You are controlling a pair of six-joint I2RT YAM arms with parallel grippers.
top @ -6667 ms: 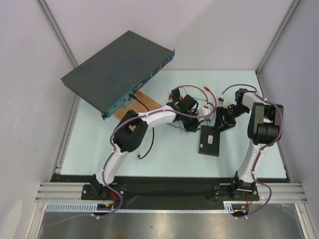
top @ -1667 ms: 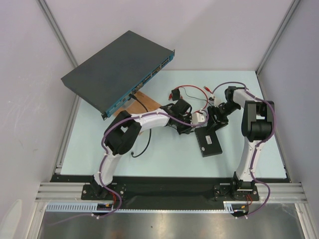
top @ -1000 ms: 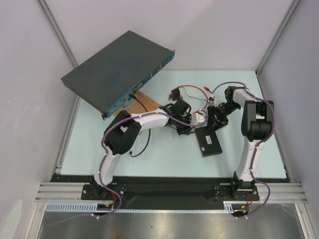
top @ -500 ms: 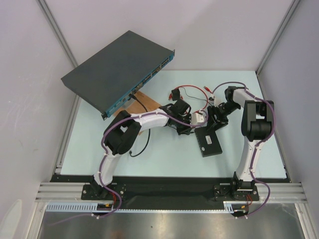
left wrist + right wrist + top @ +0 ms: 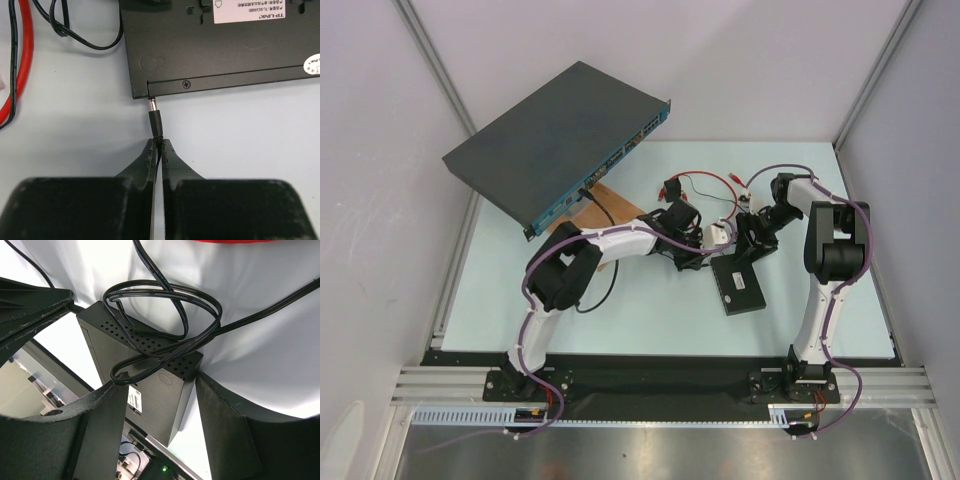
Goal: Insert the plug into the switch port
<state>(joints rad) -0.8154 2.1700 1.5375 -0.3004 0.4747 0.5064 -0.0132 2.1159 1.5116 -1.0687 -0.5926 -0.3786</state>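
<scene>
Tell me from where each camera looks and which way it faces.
Top external: above and behind the bases, facing down on the table; left arm and right arm show.
Left wrist: on the left arm, looking along the left pincer, shut on the plug at the edge of the switch.
Right wrist: looks past the right pincer, which clasps the switch.
Shared: all three show the switch.

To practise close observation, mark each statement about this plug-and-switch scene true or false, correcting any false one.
1. The left gripper is clamped just behind the plug. True.
2. The plug is pushed fully home. False: its silver tip shows outside the edge of the black box.
3. The right gripper holds the black box between its fingers. True.
4. The plug hangs on the red cable. False: the red cable lies apart, off to one side.
</scene>
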